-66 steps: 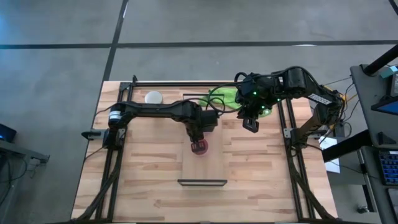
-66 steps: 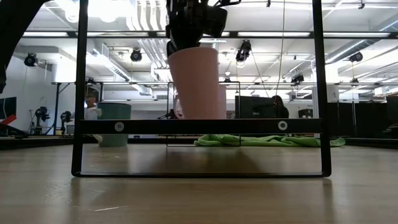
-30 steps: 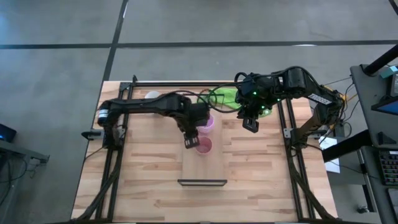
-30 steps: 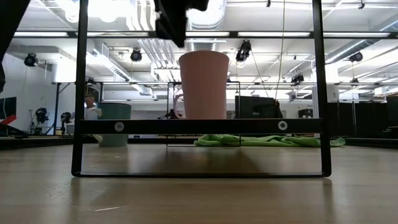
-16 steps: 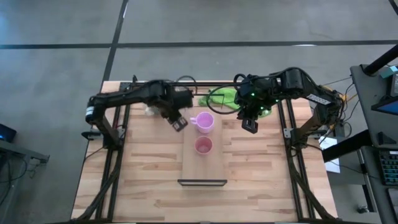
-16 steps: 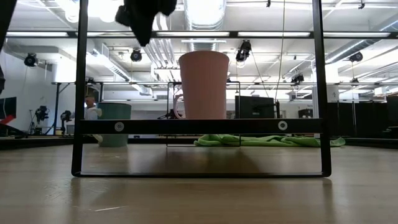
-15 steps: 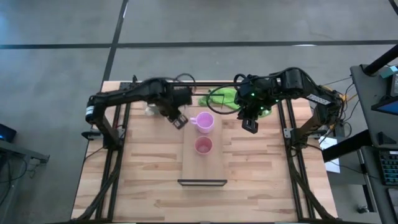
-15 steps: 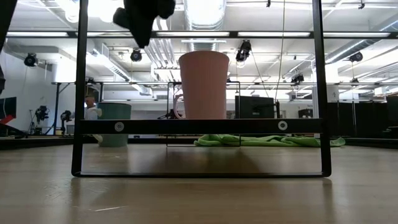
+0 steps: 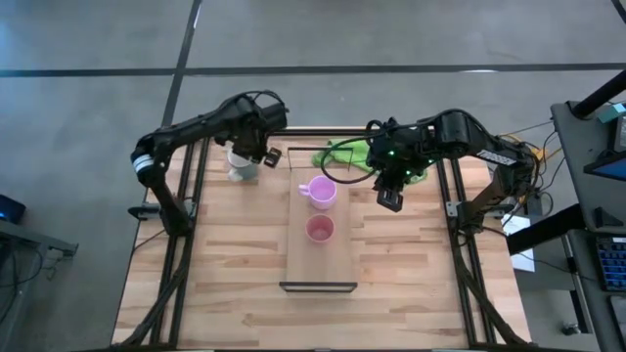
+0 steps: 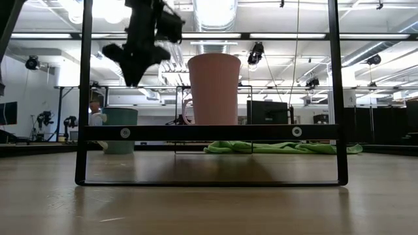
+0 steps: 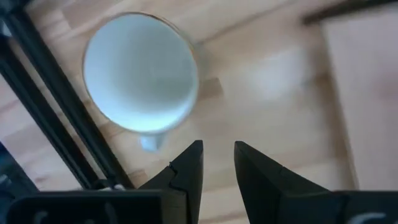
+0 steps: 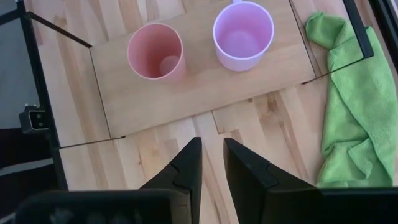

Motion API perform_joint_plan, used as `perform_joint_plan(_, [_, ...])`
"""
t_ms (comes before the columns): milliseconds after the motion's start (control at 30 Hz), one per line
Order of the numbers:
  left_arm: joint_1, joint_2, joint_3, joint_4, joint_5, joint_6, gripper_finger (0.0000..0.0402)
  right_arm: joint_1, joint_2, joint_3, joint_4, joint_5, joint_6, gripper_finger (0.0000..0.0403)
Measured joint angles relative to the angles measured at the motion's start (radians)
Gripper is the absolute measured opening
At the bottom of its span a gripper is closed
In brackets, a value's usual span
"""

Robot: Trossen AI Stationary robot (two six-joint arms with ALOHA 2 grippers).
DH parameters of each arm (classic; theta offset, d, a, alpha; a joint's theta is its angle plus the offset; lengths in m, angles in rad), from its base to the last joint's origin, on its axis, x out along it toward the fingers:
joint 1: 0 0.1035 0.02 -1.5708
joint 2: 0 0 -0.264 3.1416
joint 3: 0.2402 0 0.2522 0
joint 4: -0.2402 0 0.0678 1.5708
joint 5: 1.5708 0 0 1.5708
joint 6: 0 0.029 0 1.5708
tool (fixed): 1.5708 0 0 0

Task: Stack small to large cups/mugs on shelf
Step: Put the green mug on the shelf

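The salmon-pink cup (image 9: 320,229) (image 12: 156,51) and the lilac mug (image 9: 322,192) (image 12: 243,35) stand upright on the light-wood shelf (image 9: 337,262) (image 12: 205,90), the lilac one nearer the far edge. In the low view the pink cup (image 10: 213,89) hides most of the lilac mug. The white-grey mug (image 9: 242,162) (image 11: 140,73) stands on its base on the table at the far left. My left gripper (image 9: 264,155) (image 11: 217,146) hovers just beside this mug, open by a narrow gap and touching nothing. My right gripper (image 9: 388,200) (image 12: 212,142) waits right of the shelf, slightly open.
A green cloth (image 9: 370,156) (image 12: 345,106) lies crumpled at the far edge, right of the shelf, with a dark cable across it. Black frame rails (image 9: 186,205) run along both table sides. The near half of the shelf is bare wood.
My left gripper has left the pink cup and swung from over the shelf toward the table's far left, turning as it went, ending beside the white-grey mug. The pink cup, tilted before, now stands upright on the shelf, and the lilac mug has stayed where it stood.
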Motion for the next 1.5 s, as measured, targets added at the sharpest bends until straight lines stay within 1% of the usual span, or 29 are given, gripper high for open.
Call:
perform_joint_plan(133, [0.054,0.001,-0.074,0.106,0.028,0.0,0.0077,0.0,0.0,0.0,0.0,0.0,0.0,0.0061])
perform_joint_plan(267, [0.066,0.001,-0.119,0.224,0.051,0.0,0.0077,0.0,0.0,0.0,0.0,0.001,-0.002,0.0061])
perform_joint_plan(367, [0.073,0.001,-0.134,0.272,0.053,-0.005,0.0077,0.0,0.0,0.0,0.001,0.001,-0.004,0.0061])
perform_joint_plan(500, [0.091,0.001,-0.135,0.271,0.05,-0.05,0.0077,0.0,0.0,0.0,0.0,0.001,-0.005,0.0061])
perform_joint_plan(1067, [0.146,0.001,-0.141,0.263,0.024,-0.052,0.0077,0.0,0.0,0.0,0.001,0.001,-0.011,0.0061])
perform_joint_plan(1400, [0.146,0.003,-0.209,0.273,0.024,-0.05,0.0077,0.0,0.0,0.0,0.003,0.002,-0.019,0.0061])
perform_joint_plan(1500, [0.146,0.004,-0.224,0.306,0.024,-0.049,0.0077,0.0,0.0,0.0,0.004,0.002,-0.019,0.0061])
